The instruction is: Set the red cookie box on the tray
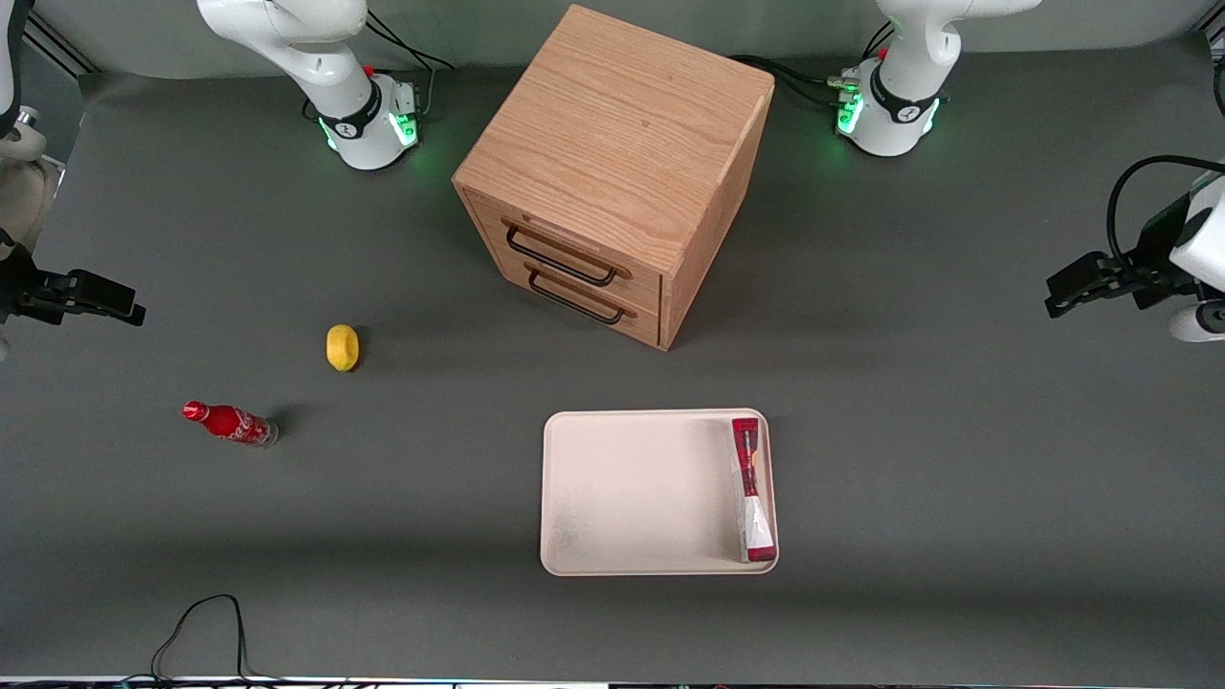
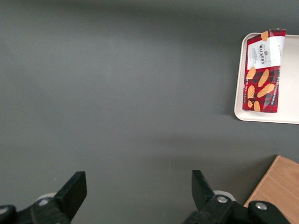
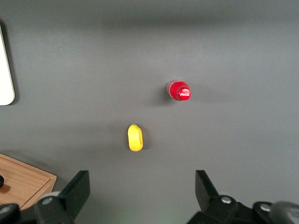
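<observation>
The red cookie box rests in the cream-white tray, lengthwise along the rim at the working arm's end. In the left wrist view the red cookie box shows its tartan face with cookie pictures and a white panel, inside the tray. My left gripper hovers over bare table well away from the tray, toward the working arm's end and farther from the front camera. The gripper is open, with only grey table between its fingers.
A wooden two-drawer cabinet stands farther from the front camera than the tray; its corner shows in the left wrist view. A yellow fruit and a small red cola bottle lie toward the parked arm's end. A black cable loops at the near edge.
</observation>
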`<state>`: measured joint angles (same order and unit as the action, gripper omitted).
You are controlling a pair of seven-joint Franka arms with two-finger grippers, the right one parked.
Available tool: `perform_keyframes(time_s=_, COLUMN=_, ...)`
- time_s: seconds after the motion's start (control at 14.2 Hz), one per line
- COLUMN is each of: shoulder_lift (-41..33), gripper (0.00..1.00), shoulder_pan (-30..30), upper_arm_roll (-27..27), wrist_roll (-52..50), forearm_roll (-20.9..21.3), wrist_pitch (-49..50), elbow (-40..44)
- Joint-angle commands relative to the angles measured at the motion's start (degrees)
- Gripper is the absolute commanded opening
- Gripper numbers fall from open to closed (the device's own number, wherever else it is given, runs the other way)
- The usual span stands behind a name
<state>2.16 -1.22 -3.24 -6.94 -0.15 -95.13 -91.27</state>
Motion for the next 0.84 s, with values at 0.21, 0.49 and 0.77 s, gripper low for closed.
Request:
perform_keyframes(time_s=0.21, shoulder_lift=-1.98, gripper=1.0, shoulder_pan=-0.36, upper_arm_roll=0.08, wrist_roll=4.04, forearm_roll=-1.17, wrist_pitch=1.61, elbow=-1.63)
perform_keyframes(time_s=0.49, shoulder_lift=-1.98, gripper=1.0, shoulder_pan=-0.27, upper_arm_roll=0.17, wrist_roll=3.6, forearm_roll=-1.17, wrist_pitch=3.01, elbow=-1.63)
perform_keyframes(time_s=0.77, shoulder_lift=-2.07, gripper=1.0, shoulder_pan=-0.18, upper_arm_roll=0.17, wrist_roll=3.51, forearm_roll=-1.08, wrist_pitch=3.11, elbow=-1.63)
